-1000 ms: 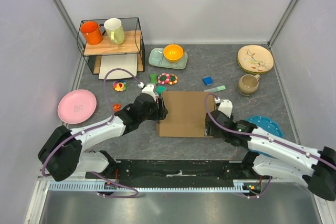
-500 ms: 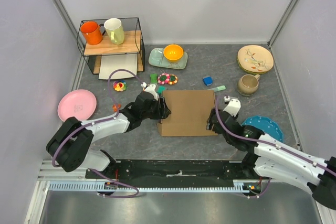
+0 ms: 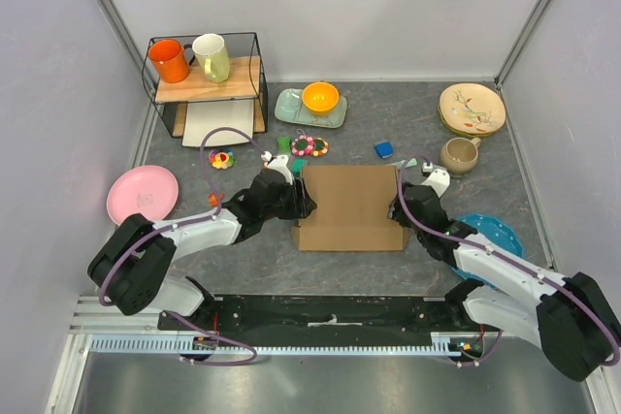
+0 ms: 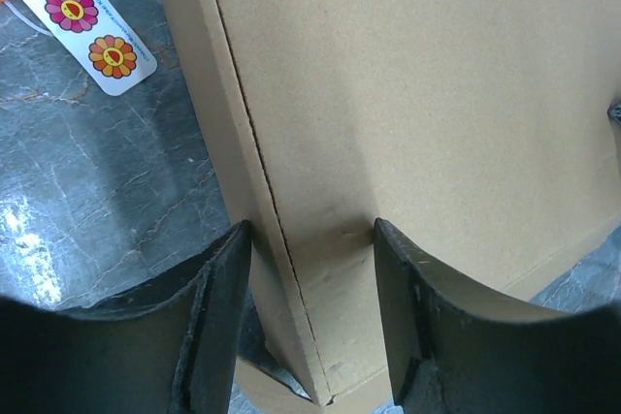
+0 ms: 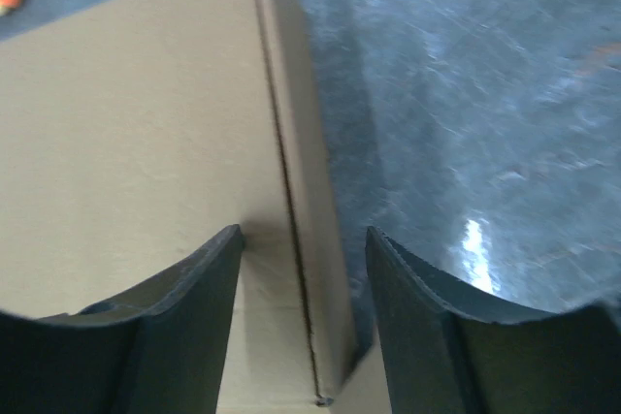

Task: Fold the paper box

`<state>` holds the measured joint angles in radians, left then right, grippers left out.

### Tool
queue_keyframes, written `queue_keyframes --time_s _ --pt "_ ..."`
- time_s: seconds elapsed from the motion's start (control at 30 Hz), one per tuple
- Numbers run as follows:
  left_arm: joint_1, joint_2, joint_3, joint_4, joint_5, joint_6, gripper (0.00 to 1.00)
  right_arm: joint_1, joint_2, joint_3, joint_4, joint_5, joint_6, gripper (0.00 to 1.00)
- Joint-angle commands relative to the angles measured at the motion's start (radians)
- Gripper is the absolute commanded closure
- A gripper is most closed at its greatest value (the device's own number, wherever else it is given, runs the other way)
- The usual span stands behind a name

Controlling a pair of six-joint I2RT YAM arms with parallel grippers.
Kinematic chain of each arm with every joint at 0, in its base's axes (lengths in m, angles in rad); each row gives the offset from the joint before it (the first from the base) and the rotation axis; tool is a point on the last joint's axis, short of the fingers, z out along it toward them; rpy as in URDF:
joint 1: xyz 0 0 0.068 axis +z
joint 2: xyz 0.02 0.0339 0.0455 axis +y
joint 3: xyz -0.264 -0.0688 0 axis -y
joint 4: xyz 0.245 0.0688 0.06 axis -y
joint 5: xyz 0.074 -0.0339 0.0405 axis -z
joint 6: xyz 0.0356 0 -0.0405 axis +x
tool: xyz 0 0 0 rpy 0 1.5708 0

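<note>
Box (image 3: 349, 206) lies flat and closed in the middle of the table (image 3: 543, 157), brown top panel up, with its long edges running left to right.

Left gripper (image 3: 299, 206) is at the box's left edge, about halfway along. In the wrist view its fingers (image 4: 218, 317) stand apart astride the left fold, one against the outer wall and the other on the top panel. Both touch cardboard, but I cannot tell whether they pinch it. A flower sticker strip (image 4: 97, 41) lies on the table just left of the box.

Right gripper (image 3: 403, 208) is at the right edge, about halfway along. Its fingers (image 5: 417, 327) are likewise apart astride the right fold. Real clamping cannot be told here either.

Changes over the last second:
- The right gripper has moved from the near right corner farther along the right edge, and its forearm has swung in toward the middle.
- The box's right edge now sits slightly further right.
- The left gripper has kept the same spot on the left edge.

A blue plate (image 3: 500, 230) is partly under the right arm. A pink plate (image 3: 143, 195) lies well left.
</note>
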<state>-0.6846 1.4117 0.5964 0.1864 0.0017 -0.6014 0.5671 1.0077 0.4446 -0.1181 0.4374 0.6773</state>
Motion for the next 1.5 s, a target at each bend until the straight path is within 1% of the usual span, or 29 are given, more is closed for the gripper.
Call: queue_keyframes --time_s 0.0,0.03,0.1,0.13,0.2,0.23,0.27,0.3,0.37,0.4,0.47,0.5,0.53,0.63,0.67,0.73,0.8,0.87,0.93,0.97,1.0,1.07,1.1,1.17,1.2,1.27,1.37,1.43,1.47 --pt "0.007 0.03 -0.029 -0.007 -0.022 -0.008 0.46 -0.004 0.049 -0.124 0.242 -0.178 -0.01 0.44" --pt "0.008 0.026 -0.052 0.01 -0.013 -0.012 0.52 -0.003 0.049 -0.144 0.267 -0.198 0.004 0.46" --pt "0.007 0.021 -0.079 0.074 0.021 -0.034 0.58 -0.003 0.039 -0.194 0.313 -0.23 0.027 0.53" --pt "0.008 0.02 -0.102 0.096 0.03 -0.041 0.64 -0.001 0.032 -0.207 0.32 -0.238 0.036 0.54" --pt "0.007 0.021 -0.124 0.148 0.061 -0.07 0.71 0.0 0.011 -0.23 0.328 -0.252 0.041 0.58" --pt "0.008 0.023 -0.148 0.169 0.07 -0.081 0.76 0.005 0.005 -0.231 0.328 -0.253 0.039 0.6" --pt "0.008 0.024 -0.162 0.195 0.096 -0.107 0.78 0.011 0.0 -0.227 0.31 -0.25 0.048 0.61" --pt "0.008 0.027 -0.179 0.264 0.11 -0.122 0.8 0.017 0.0 -0.224 0.305 -0.246 0.05 0.64" --pt "0.008 0.032 -0.219 0.323 0.155 -0.158 0.83 0.053 0.003 -0.221 0.287 -0.23 0.059 0.66" --pt "0.007 0.035 -0.234 0.355 0.167 -0.167 0.84 0.069 0.011 -0.219 0.281 -0.211 0.067 0.68" --pt "0.005 0.039 -0.245 0.364 0.185 -0.19 0.86 0.141 0.017 -0.221 0.268 -0.18 0.1 0.7" --pt "0.005 0.036 -0.262 0.37 0.19 -0.195 0.87 0.202 0.017 -0.224 0.264 -0.157 0.113 0.71" --pt "0.005 0.03 -0.274 0.372 0.193 -0.201 0.87 0.229 0.014 -0.227 0.264 -0.123 0.128 0.72" --pt "0.005 -0.06 -0.345 0.364 0.172 -0.213 0.87 0.287 0.002 -0.241 0.256 -0.092 0.179 0.72" --pt "0.005 -0.116 -0.362 0.348 0.161 -0.212 0.86 0.298 -0.003 -0.247 0.253 -0.088 0.186 0.72" --pt "0.005 -0.183 -0.397 0.284 0.13 -0.206 0.84 0.324 -0.001 -0.248 0.247 -0.071 0.203 0.71" --pt "0.005 -0.261 -0.427 0.253 0.12 -0.204 0.82 0.341 0.014 -0.248 0.247 -0.063 0.212 0.69" --pt "0.005 -0.307 -0.449 0.225 0.112 -0.207 0.81 0.35 0.028 -0.245 0.251 -0.054 0.217 0.67" --pt "0.007 -0.37 -0.468 0.191 0.078 -0.205 0.74 0.361 0.034 -0.242 0.244 -0.043 0.229 0.63" --pt "0.005 -0.388 -0.469 0.152 0.061 -0.202 0.71 0.363 0.026 -0.239 0.236 -0.031 0.231 0.55" --pt "0.005 -0.434 -0.465 0.13 0.044 -0.198 0.63 0.363 0.017 -0.233 0.223 -0.019 0.232 0.5" --pt "0.007 -0.473 -0.448 0.066 0.005 -0.183 0.54 0.363 -0.027 -0.199 0.157 0.009 0.229 0.42" --pt "0.008 -0.494 -0.432 0.053 0.0 -0.173 0.48 0.363 -0.047 -0.187 0.134 0.044 0.226 0.4" --pt "0.011 -0.539 -0.42 0.041 -0.023 -0.17 0.42 0.363 -0.105 -0.159 0.089 0.066 0.202 0.35" --pt "0.013 -0.543 -0.412 0.047 -0.023 -0.172 0.36 0.363 -0.121 -0.15 0.078 0.075 0.193 0.34" --pt "0.016 -0.53 -0.4 0.056 -0.016 -0.178 0.33 0.356 -0.138 -0.123 0.045 0.086 0.177 0.32" --pt "0.017 -0.481 -0.388 0.064 -0.008 -0.187 0.32 0.344 -0.121 -0.109 0.032 0.08 0.159 0.32" --pt "0.017 -0.461 -0.395 0.088 -0.006 -0.204 0.35 0.341 -0.095 -0.115 0.043 0.061 0.153 0.35" --pt "0.017 -0.45 -0.409 0.102 -0.006 -0.207 0.37 0.341 -0.087 -0.119 0.047 0.051 0.151 0.38"
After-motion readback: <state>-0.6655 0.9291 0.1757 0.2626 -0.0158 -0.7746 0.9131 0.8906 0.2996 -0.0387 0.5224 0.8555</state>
